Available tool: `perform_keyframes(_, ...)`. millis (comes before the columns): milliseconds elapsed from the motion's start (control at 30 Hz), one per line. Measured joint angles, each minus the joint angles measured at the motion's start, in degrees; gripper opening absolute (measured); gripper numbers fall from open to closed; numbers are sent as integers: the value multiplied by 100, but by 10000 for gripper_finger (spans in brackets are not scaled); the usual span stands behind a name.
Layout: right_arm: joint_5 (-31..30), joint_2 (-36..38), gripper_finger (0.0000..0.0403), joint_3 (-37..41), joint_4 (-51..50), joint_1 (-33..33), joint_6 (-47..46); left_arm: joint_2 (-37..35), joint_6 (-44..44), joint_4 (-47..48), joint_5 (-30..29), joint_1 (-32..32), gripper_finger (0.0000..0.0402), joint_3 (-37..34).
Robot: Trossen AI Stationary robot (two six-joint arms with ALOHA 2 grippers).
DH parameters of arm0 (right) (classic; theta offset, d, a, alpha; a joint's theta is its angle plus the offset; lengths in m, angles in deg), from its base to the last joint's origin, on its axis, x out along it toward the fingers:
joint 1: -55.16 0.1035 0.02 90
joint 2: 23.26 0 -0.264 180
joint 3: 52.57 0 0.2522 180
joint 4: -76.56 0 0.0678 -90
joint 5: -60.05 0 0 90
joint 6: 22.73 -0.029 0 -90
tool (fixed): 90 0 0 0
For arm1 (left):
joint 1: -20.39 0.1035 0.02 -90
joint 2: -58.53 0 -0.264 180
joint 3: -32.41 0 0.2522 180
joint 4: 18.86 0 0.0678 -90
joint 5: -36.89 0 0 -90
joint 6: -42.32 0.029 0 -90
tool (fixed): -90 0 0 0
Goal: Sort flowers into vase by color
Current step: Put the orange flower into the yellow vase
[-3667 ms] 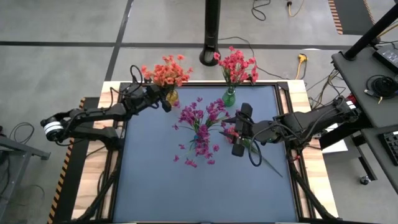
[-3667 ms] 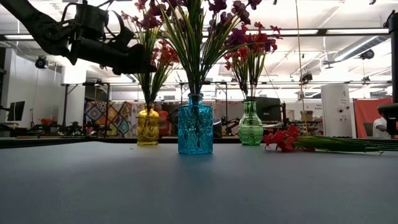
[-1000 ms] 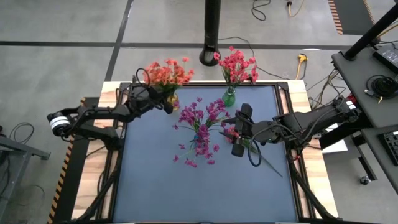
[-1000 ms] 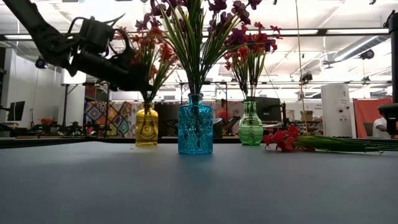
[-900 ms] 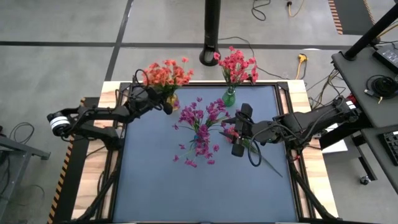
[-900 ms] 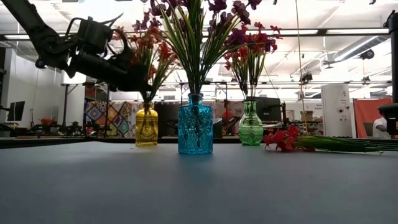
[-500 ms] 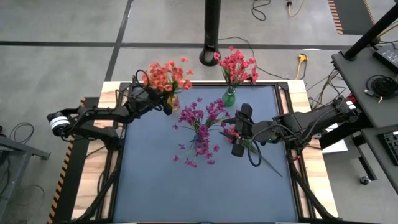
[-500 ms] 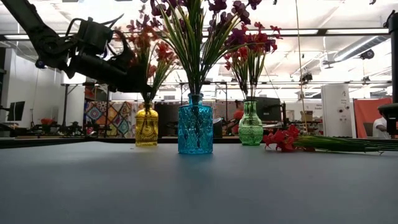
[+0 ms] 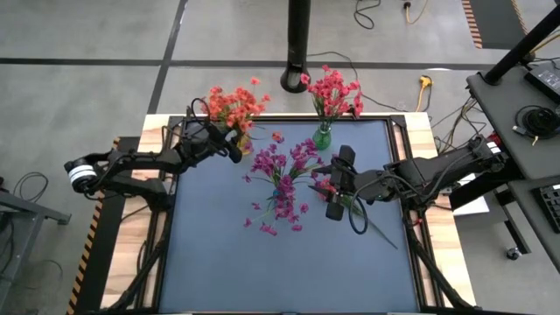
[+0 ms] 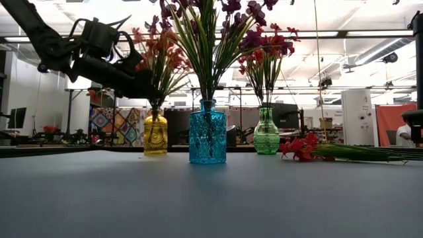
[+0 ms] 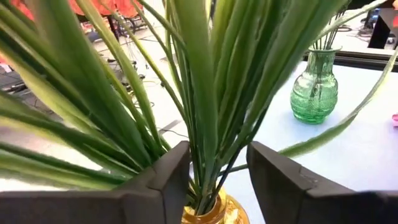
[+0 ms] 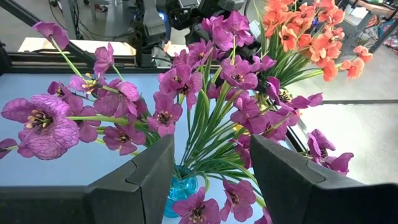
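Orange flowers (image 9: 232, 105) stand with their stems in a yellow vase (image 10: 156, 134) at the far left. My left gripper (image 11: 217, 155) is open just above the vase's mouth, with the green stems (image 11: 202, 112) rising between its fingers. Purple flowers (image 9: 280, 166) fill a blue vase (image 10: 207, 132) at the middle. Red-pink flowers (image 9: 332, 92) stand in a green vase (image 10: 266, 132). One red-pink sprig (image 10: 301, 147) lies flat on the table. My right gripper (image 12: 211, 162) hovers open above that sprig, facing the blue vase, with nothing between its fingers. My left gripper has one finger (image 11: 168, 180) on either side of the orange flowers' stems, coming in nearly level from the table's left. I cannot tell whether either finger touches the stems.
The lying sprig's long stem (image 9: 381, 234) runs toward the table's near right. The near half of the blue-grey table top (image 9: 280, 271) has nothing on it. A black pole (image 9: 298, 44) stands on the floor beyond the far edge.
The orange flowers have spread out toward the table's right. One blossom now hangs over the table between the yellow and green vases. My left arm has moved down a little and its gripper has opened; my right arm has stayed where it was.
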Motion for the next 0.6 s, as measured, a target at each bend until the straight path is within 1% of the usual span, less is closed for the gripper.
perform_keyframes(300,0,0,203,0,0,0,-9,-39,-131,70,214,-9,177,0)
perform_keyframes(600,0,0,203,0,26,2,-11,-215,-240,391,221,-13,196,0)
